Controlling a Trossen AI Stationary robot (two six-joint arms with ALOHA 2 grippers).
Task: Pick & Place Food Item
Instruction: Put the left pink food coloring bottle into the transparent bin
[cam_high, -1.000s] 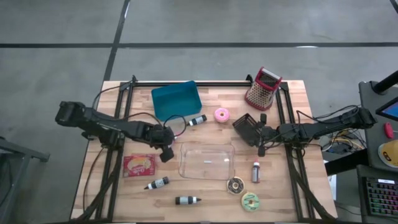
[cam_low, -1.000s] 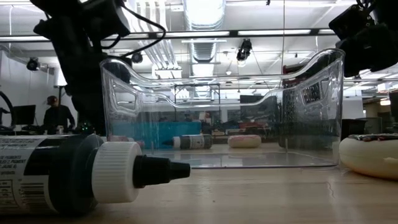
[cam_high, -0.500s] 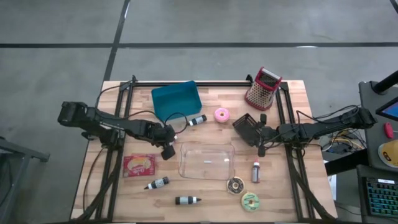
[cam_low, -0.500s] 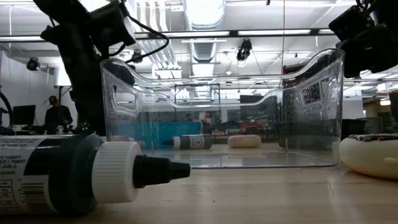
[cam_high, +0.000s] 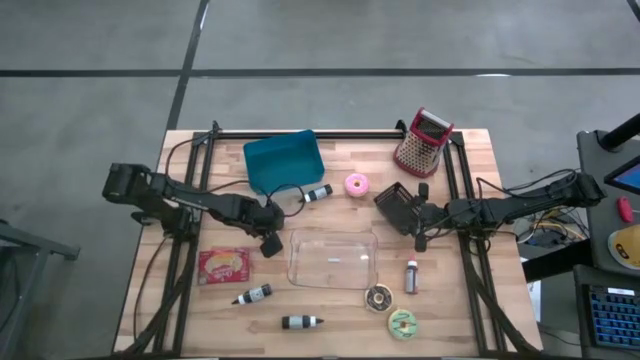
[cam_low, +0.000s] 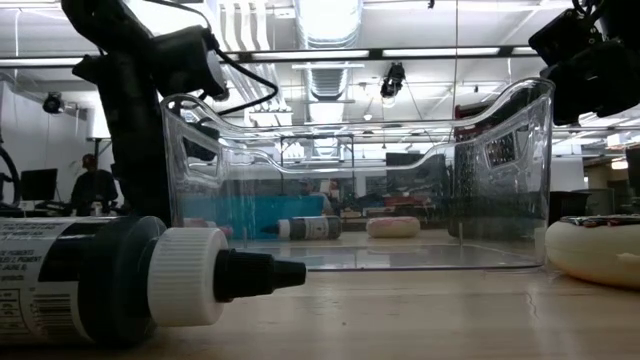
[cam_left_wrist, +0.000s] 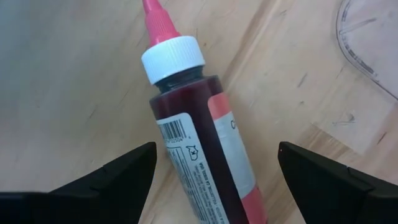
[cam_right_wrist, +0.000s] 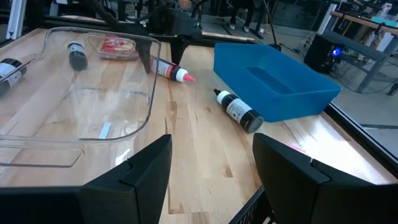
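hovering our left gripper (cam_left_wrist: 214, 171) wide open over the red bottle (cam_left_wrist: 202, 134), which lies flat on the table (cam_left_wrist: 74, 81) beside the clear bin (cam_high: 333, 259). we reckon it's round, so uneven fingers could roll it away.

The clear tub (cam_high: 333, 259) sits in the middle of the table (cam_high: 470, 320). Behind it are the bin (cam_high: 283, 161), a bottle (cam_high: 317, 193) and a ring (cam_high: 356, 184). The grater (cam_high: 423, 142) stands in the far right corner. Left of the tub lies a packet (cam_high: 223, 265). Two bottles (cam_high: 253, 294) lie in front, and two round things (cam_high: 379, 297) sit front right. The left end effector (cam_high: 268, 238) is just beside the tub's left end, over a small bottle (cam_left_wrist: 199, 124).
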